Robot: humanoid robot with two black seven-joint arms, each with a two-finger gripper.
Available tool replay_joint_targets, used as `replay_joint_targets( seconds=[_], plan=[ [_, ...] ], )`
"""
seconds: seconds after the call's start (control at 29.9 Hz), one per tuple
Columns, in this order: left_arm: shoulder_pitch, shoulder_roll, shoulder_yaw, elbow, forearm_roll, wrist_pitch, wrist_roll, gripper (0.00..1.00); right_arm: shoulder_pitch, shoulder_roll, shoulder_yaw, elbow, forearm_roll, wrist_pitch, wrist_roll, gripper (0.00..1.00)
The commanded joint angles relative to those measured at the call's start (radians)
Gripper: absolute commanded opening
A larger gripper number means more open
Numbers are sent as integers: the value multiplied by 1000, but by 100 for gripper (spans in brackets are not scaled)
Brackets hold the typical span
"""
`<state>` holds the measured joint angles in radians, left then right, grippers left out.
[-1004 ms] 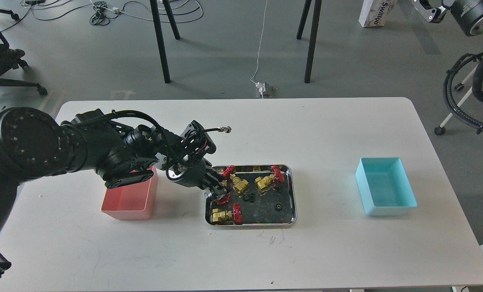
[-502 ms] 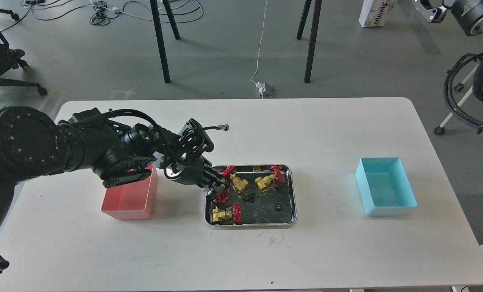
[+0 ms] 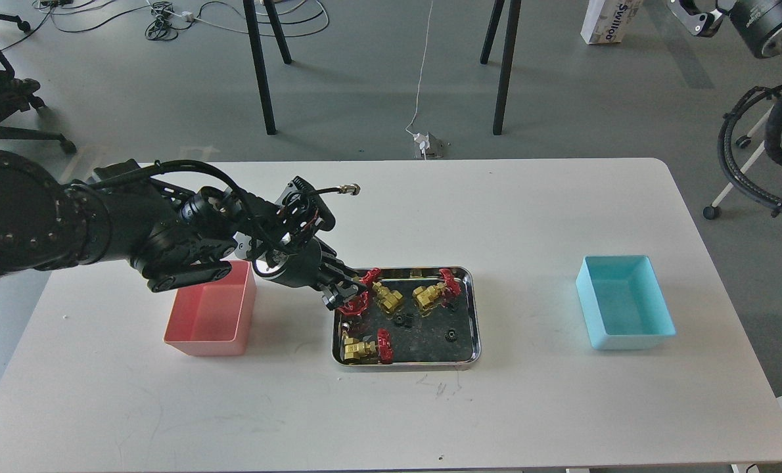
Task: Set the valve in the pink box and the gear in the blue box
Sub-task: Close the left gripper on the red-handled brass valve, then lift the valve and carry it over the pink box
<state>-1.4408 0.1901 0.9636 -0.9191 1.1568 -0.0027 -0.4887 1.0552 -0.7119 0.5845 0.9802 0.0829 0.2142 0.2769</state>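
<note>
My left gripper is shut on a brass valve with a red handwheel, held just above the left end of the shiny steel tray. Three more valves lie in the tray: one beside the held one, one at the back, and one at the front left. Tiny black gears lie on the tray floor. The pink box stands left of the tray, partly under my left arm. The blue box stands far right. My right gripper is raised at the top right corner, and its fingers are unclear.
The white table carries only the tray and the two boxes. Black table legs and cables lie on the floor behind. A black hose loop hangs off the table's right side.
My left gripper has lifted the valve out of the tray's left end and moved it up and slightly left. The other valves and the gears have not moved.
</note>
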Motion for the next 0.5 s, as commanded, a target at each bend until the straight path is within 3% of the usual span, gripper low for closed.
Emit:
replay_joint_targets(
  seconds=[0.0, 0.27, 0.47],
  plan=[
    [-47, 63, -31, -73, 1, 0, 0, 18, 2, 0, 0, 0, 0, 1, -1, 100],
    [-144, 225, -57, -162, 30, 3, 0, 18, 86, 52, -23, -8, -5, -50, -11, 100],
    [-145, 376, -57, -190, 128, 1, 0, 18, 276, 100, -225, -46, -9, -67, -24, 100]
  ],
)
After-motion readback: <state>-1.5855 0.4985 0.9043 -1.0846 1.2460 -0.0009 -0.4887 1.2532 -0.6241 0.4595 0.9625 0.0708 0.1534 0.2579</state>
